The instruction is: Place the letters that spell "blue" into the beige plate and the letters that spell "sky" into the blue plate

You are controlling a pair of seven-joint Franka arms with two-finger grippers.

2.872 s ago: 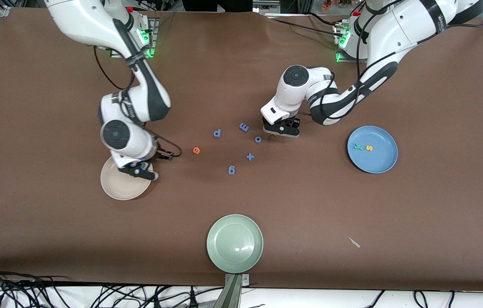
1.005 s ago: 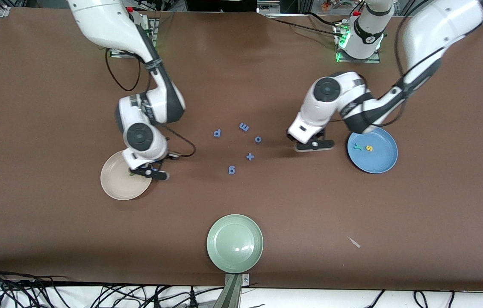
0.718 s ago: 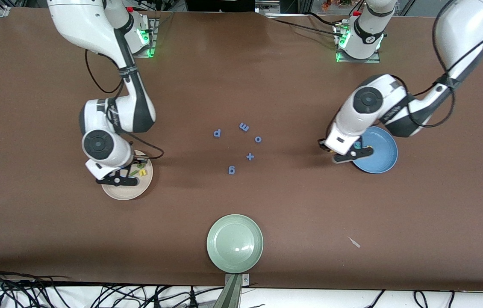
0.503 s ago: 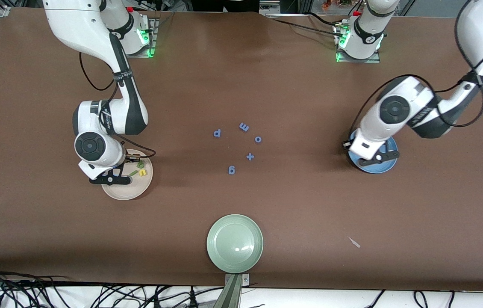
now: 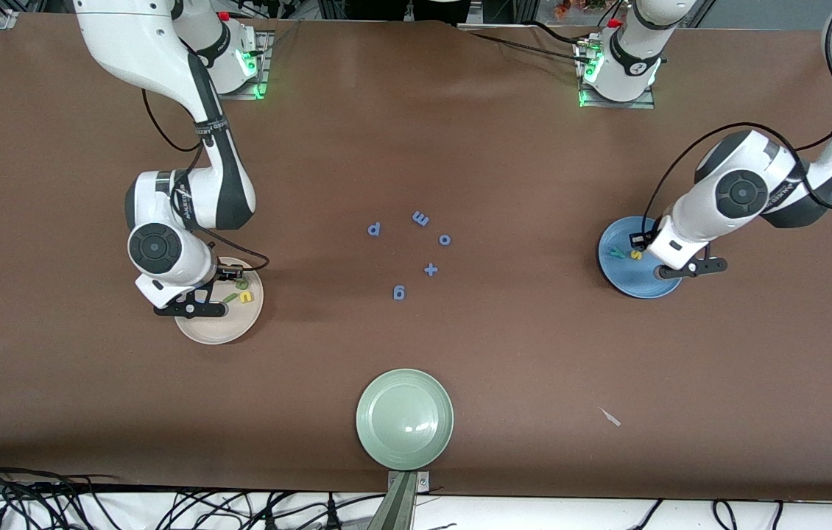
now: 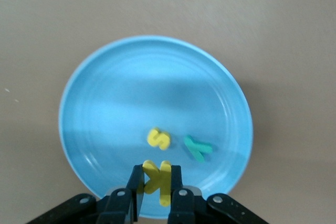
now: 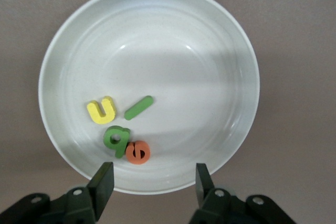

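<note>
Since the earlier frames, the small orange foam letter e (image 7: 137,152) has been carried off the brown table covering (image 5: 460,147) into the round cream-beige plate (image 7: 220,40), and the left gripper (image 6: 155,195) has been brought over the round mid-blue plate (image 6: 105,93) at the left arm's end of the table.

The tiny yellow foam letter k (image 6: 156,178) is being clamped between the left gripper's closed fingers (image 6: 135,188) above the blue plate's rim. The yellow s (image 6: 158,138) and the teal y (image 6: 198,148) are lying side by side in that plate.

The right gripper (image 7: 153,184) is being held over the beige plate with its fingers spread and nothing between them. The yellow u (image 7: 101,110), the dark green l stick (image 7: 138,107), the green b (image 7: 116,141) and the orange e are lying in it, the b touching the e.

Five blue foam characters (image 5: 431,270) are lying mid-table. Nearer the front camera, a pale green round plate (image 5: 404,419) is sitting. No other writing can be read.
</note>
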